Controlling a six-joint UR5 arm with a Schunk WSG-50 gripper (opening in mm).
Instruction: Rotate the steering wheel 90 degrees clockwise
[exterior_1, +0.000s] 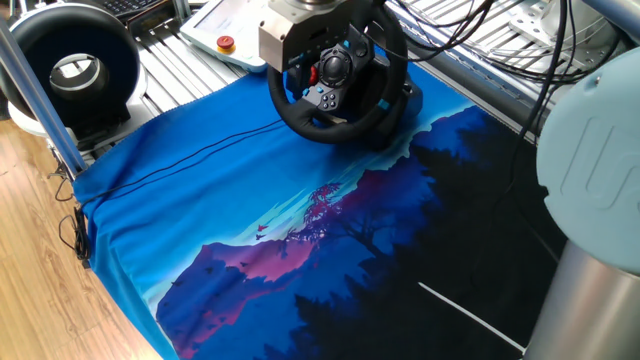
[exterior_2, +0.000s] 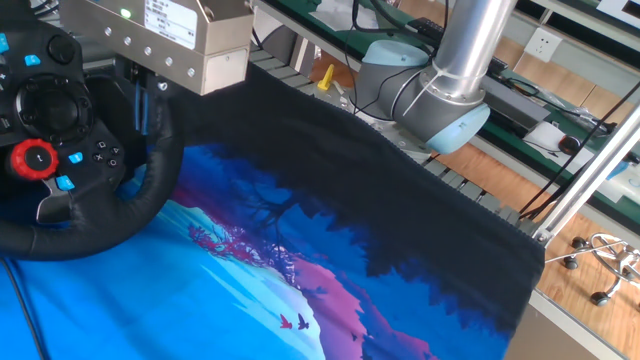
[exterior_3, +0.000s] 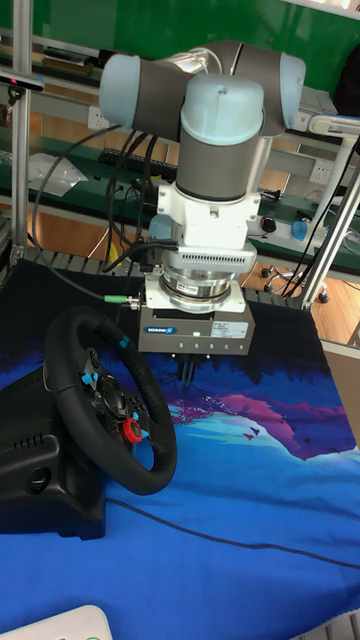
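At the upper rim of the wheel, gripper fingers look pressed together, gripping nothing: spread first, straddle rim squarely, then sweep 90 degrees clockwise.

light: bright, even, soft shadows | focus: mostly sharp | blur: close foreground objects slightly soft

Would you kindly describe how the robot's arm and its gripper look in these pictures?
The arm has silver-grey tube segments and pale blue joint caps. Below a white wrist flange and ribbed metal ring sits the gripper, a boxy beige-metal body with a small blue label, a green light and a row of screws; thin dark fingers hang beneath. Black cables loop along the arm.
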